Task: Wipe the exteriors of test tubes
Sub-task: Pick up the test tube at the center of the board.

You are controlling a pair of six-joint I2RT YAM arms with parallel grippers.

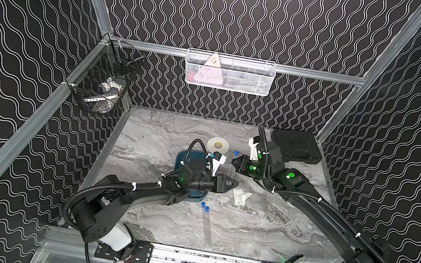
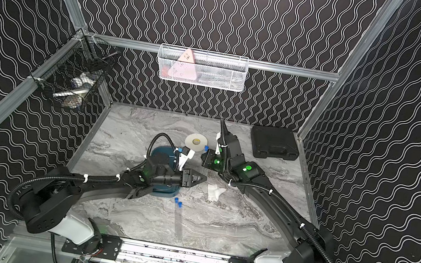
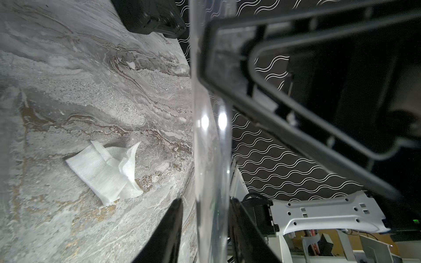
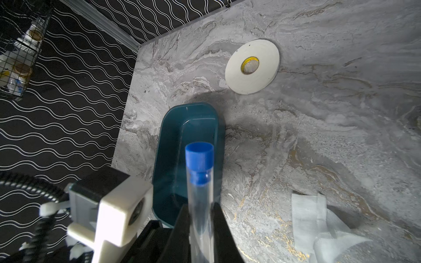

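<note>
In both top views my right gripper (image 1: 233,161) is clamped on one test tube (image 1: 236,152), lifted over the middle of the marble surface (image 1: 149,214) with its blue cap toward the far edge. The left gripper (image 1: 235,183) reaches across from above the teal tray (image 1: 182,159) to the tube's capless end. Two loose test tubes (image 1: 207,218) lie side by side toward the near edge, caps pointing away from it. A crumpled tissue (image 1: 240,196) sits mid-surface, just beside the left gripper's tip. A tape roll (image 1: 218,145) lies toward the far edge and a black case (image 1: 296,146) sits in the far right corner. On my left wrist camera the clear tube runs straight between the left fingers (image 3: 170,230). The jaws are narrow but not closed on it: a strip of marble shows between one finger and the tube wall. On my right wrist camera the right fingers (image 4: 182,230) press both sides of the tube below its cap, with the tray behind it and the tissue off to one side.
</note>
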